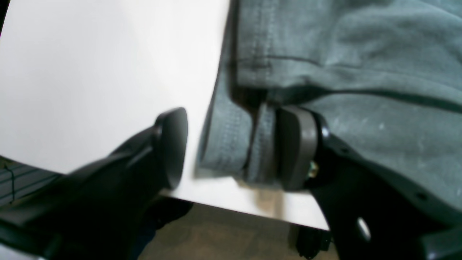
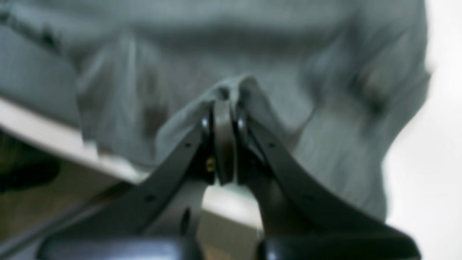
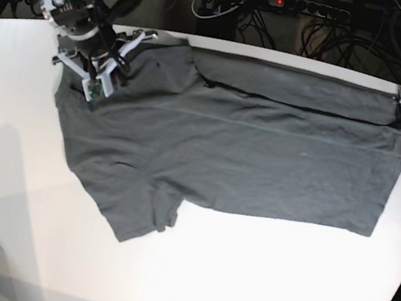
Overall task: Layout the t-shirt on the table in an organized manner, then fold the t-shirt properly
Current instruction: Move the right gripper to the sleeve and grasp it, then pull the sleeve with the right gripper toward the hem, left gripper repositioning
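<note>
We see the t-shirt (image 3: 231, 148) spread across the far half of the bench (image 3: 256, 281), its upper edge already turned down in one long fold, one sleeve trailing toward 7 o'clock. At about 10 o'clock in the base view, our right claw (image 2: 224, 104) is pinched shut on a tuft of the t-shirt near the shoulder. At 3 o'clock, our left claw (image 1: 231, 144) stands partly open astride the hem corner at the bench edge; one pad touches the cloth, the other is clear of it. We judge the layout mostly done, and the folding barely begun. No brand, label or readable writing shows on the shirt.
</note>
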